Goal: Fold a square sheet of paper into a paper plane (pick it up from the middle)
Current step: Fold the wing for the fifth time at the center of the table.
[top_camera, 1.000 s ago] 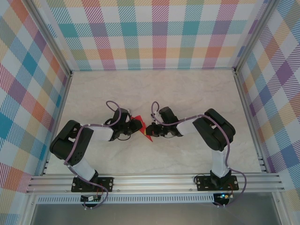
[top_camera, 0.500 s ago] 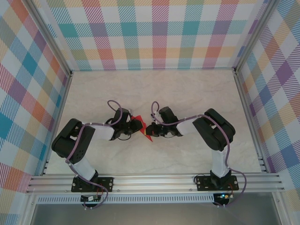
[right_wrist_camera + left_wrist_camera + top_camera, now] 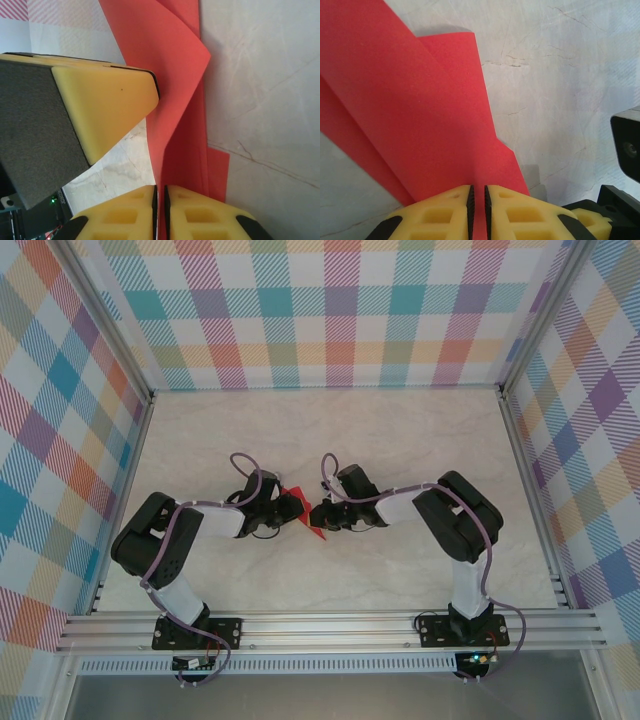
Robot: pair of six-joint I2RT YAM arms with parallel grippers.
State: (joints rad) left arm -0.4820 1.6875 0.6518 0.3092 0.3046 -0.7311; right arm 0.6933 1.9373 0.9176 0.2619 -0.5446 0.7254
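Top view: left gripper (image 3: 298, 508) and right gripper (image 3: 318, 515) meet nearer the pale marbled table's (image 3: 400, 440) near edge, with the thin bright red square sheet of paper (image 3: 291, 491) between them.
Left wrist: fingers (image 3: 445, 210) pressing on its folded layers.
Right wrist: fingers (image 3: 200, 215) clamped on it.
Advice: align edges before creasing.

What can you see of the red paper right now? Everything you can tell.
The red paper is plain, bright red, thin and matte. It is partly folded, with several overlapping layers, straight edges and a sharp crease, and is not yet a finished dart. It sits mid-table between the two arms. The left gripper presses on the layers with its yellow fingers, and the right gripper pinches one edge. I cannot tell whether any part rests on the marbled tabletop.
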